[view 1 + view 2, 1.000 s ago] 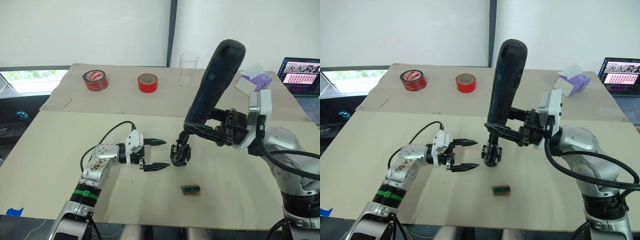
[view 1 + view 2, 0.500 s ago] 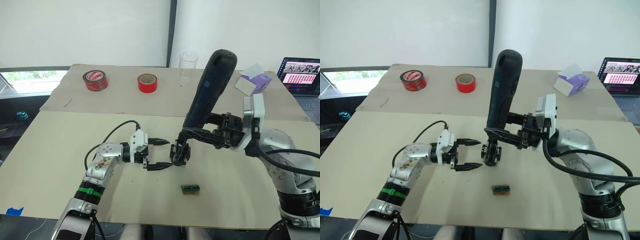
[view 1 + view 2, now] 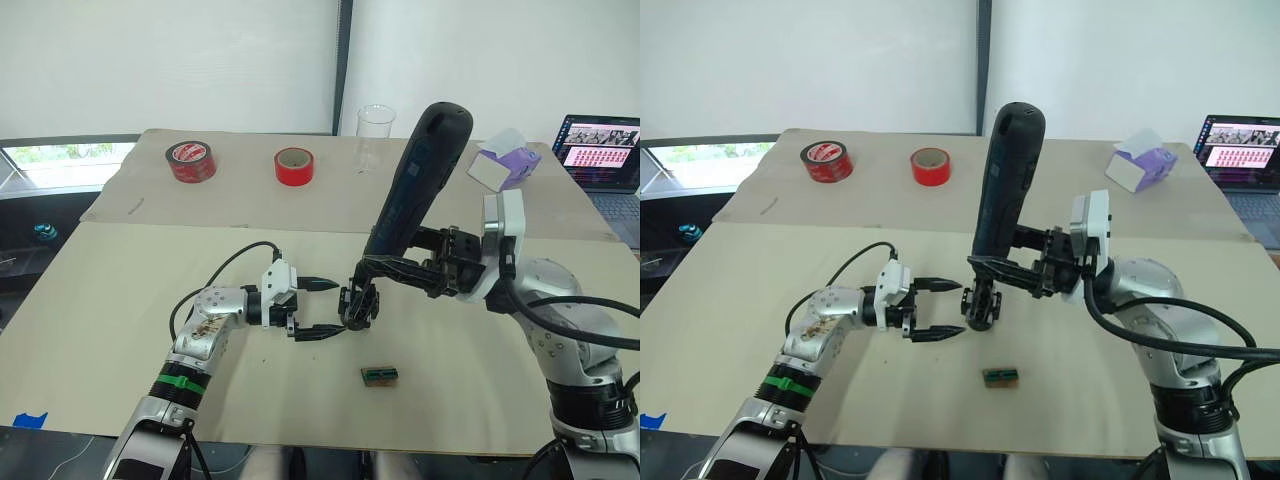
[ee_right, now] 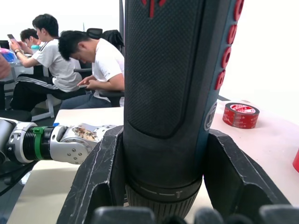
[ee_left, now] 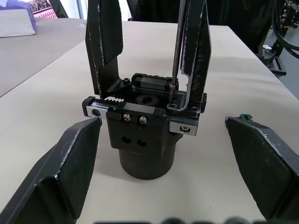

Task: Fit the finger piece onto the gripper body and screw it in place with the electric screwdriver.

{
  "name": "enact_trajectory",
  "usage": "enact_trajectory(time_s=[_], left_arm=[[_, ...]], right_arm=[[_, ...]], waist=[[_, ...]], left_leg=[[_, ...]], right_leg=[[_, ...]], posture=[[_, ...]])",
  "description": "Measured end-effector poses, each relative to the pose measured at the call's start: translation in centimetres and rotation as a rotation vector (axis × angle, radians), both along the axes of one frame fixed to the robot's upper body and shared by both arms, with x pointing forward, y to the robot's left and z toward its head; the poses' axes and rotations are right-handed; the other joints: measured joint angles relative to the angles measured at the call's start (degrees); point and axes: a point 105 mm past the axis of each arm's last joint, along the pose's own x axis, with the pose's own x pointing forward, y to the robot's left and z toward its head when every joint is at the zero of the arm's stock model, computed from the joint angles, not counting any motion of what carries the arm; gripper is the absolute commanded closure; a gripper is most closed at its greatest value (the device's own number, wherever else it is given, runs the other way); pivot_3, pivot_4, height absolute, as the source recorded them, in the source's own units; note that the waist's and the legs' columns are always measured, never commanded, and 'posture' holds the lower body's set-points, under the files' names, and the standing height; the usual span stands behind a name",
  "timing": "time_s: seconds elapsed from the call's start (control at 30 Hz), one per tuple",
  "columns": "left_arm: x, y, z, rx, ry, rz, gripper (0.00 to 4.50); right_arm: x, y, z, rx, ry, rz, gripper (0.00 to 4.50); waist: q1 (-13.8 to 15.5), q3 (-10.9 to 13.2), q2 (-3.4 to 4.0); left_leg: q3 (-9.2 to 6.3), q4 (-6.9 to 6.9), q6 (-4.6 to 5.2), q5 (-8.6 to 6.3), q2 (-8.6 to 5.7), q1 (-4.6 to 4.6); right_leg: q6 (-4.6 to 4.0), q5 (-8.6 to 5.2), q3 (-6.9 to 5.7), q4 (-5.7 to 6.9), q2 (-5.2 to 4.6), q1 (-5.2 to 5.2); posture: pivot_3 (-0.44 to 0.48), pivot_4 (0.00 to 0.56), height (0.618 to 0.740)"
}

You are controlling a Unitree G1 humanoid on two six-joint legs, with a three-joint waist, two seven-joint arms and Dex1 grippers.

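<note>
The gripper body stands upright on the table, between the spread fingers of my open left gripper, which do not touch it. Two black fingers rise from it. The one I take for the finger piece sits on the toothed rail. My right gripper is shut on the lower end of the electric screwdriver. The tool leans up and to the right over the body. Its thin bit comes down beside the finger piece, with the tip on a screw at that finger's base.
A small green-and-brown block lies just in front of the body. At the back are two red tape rolls, a clear cup, a purple tissue box and a laptop. People sit beyond the table.
My left gripper has moved right, so its open fingers now flank the gripper body. The screwdriver has come slightly left and lower onto the body. Little has changed in the last half second.
</note>
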Motion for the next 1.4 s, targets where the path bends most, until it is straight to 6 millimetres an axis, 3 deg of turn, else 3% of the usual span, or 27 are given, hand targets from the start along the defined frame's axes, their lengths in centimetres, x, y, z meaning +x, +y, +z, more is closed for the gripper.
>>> enact_trajectory(time_s=[0.7,1.4], left_arm=[[0.1,-0.1,0.0,-0.003,0.000,0.005,0.00],[0.0,-0.2,0.0,-0.003,-0.009,0.003,0.00]], right_arm=[[0.6,0.2,1.5,0.007,-0.024,0.007,2.58],[0.5,0.7,1.0,0.013,0.053,0.031,2.58]], waist=[[-0.01,0.00,0.00],[-0.01,0.00,0.00]], left_leg=[[0.00,0.02,-0.10,0.07,0.00,-0.11],[0.00,0.03,-0.09,0.07,0.00,-0.14]], right_leg=[[0.00,0.00,-0.02,0.00,0.00,-0.09],[0.00,0.01,-0.02,0.00,-0.02,-0.10]], posture=[[0.000,0.150,0.740],[0.000,0.150,0.740]])
